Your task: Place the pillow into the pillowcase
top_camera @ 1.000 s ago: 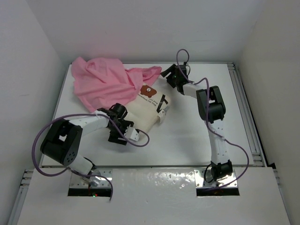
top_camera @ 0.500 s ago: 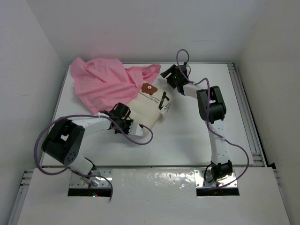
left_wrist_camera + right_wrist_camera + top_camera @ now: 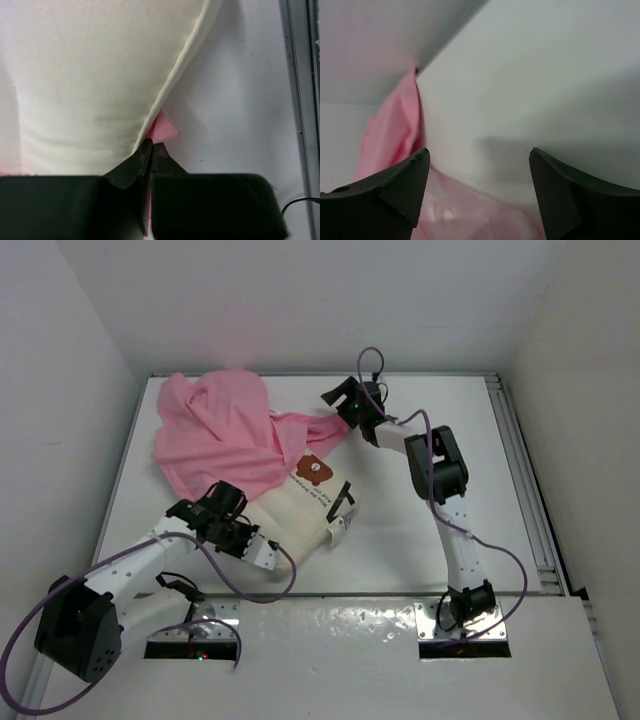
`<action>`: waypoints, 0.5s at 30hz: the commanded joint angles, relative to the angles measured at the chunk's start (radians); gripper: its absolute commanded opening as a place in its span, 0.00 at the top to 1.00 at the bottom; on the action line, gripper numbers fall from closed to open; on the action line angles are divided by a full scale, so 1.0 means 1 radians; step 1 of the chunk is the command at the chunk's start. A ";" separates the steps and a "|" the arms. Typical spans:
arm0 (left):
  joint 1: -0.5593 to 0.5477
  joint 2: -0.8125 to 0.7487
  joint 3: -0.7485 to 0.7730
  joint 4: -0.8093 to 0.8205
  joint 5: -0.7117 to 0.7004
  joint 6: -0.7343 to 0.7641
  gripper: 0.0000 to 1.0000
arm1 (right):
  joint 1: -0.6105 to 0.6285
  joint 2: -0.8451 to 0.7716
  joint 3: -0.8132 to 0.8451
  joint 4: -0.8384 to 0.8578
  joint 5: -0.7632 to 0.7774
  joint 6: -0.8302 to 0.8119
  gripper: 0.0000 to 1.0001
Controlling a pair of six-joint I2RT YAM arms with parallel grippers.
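The cream pillow lies slanted mid-table, its brown bear patch facing up. The pink pillowcase is bunched at the far left and drapes over the pillow's far end. My left gripper sits at the pillow's near-left end. In the left wrist view it is shut on a corner of the pillowcase, right against the seam of the pillow. My right gripper hangs open over the pillowcase's far right corner. In the right wrist view its jaws are wide apart, holding nothing, with the pillowcase below.
White walls close in the table on three sides. A metal rail runs along the right edge. The shiny base plate lies along the near edge. Purple cables loop beside both arms.
My left gripper shut on the pillowcase corner and pulled back toward the near left. Pillow and pillowcase slid that way with it. My right gripper moved left and opened a little wider.
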 commanded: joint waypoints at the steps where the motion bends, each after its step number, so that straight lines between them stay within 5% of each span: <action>1: 0.004 -0.008 0.015 0.006 0.062 -0.060 1.00 | 0.028 -0.084 -0.175 0.071 -0.080 -0.021 0.21; 4: 0.004 -0.047 0.005 0.014 0.059 -0.074 1.00 | -0.022 -0.309 -0.574 0.320 -0.014 -0.074 0.17; 10: 0.003 -0.078 -0.014 0.020 0.065 -0.075 1.00 | -0.092 -0.402 -0.658 0.336 -0.265 -0.190 0.12; 15: 0.004 -0.085 -0.012 0.023 0.063 -0.095 1.00 | -0.050 -0.415 -0.704 0.234 -0.230 -0.332 0.05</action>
